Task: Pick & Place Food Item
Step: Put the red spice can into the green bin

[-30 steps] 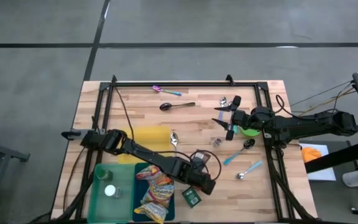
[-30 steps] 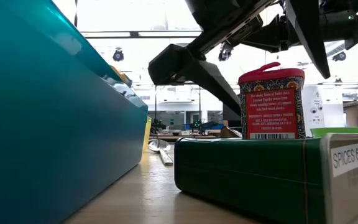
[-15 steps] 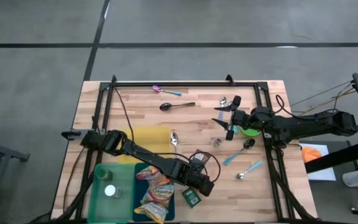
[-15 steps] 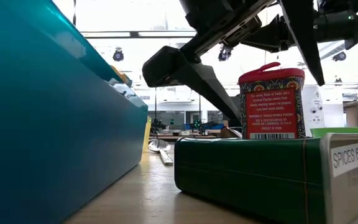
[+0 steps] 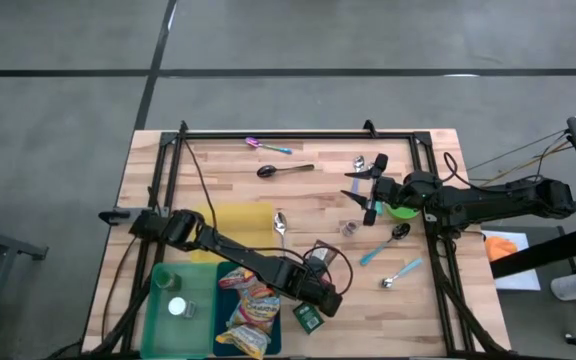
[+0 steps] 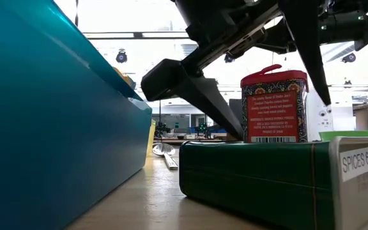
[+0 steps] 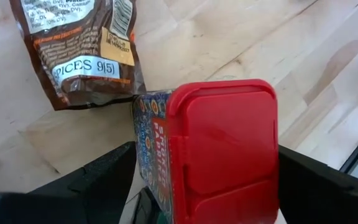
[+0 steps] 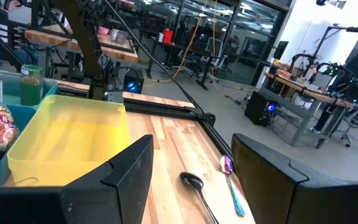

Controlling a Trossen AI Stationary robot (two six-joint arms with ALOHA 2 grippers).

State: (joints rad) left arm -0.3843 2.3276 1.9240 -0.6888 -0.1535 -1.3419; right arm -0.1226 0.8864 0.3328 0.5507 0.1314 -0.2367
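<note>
Shifted a little toward the blue bin [image 5: 248, 310] since a second ago, the left gripper [image 6: 254, 96] has its fingers either side of the red-lidded tin [image 6: 270, 104]; in the low view the tin now shows further left. The fingers stand apart around it, the left wrist view showing one dark finger [image 7: 92, 177] on each flank of the red lid; whether they press it I cannot tell. The tin stands upright near the bench's front edge, just behind a green tin [image 6: 280, 185] lying flat, beside the blue bin and green bin [image 5: 178, 305]. A brown spice pouch [image 7: 79, 53] lies close by. The right gripper [image 5: 360, 200] hangs over the bench's right side, fingers apart and empty, spoons [image 5: 286, 170] scattered around it.
</note>
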